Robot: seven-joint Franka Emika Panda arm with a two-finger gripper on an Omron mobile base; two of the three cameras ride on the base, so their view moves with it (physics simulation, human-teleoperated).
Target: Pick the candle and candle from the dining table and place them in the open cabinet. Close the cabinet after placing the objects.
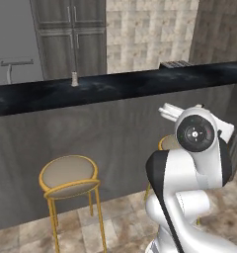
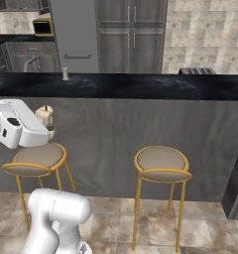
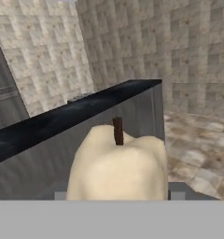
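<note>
Dining table behind | fingers pinch candle, base cut off, tips hidden

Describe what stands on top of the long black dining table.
One small pale candle stands upright on the dining table, and a dark ribbed object lies toward its far right end. The table's lower right end is hidden behind the robot arm.

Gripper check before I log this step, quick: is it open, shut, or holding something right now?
Gripper: shut on the candle, carried in front of the dining table; a second candle stands on the tabletop.
</note>
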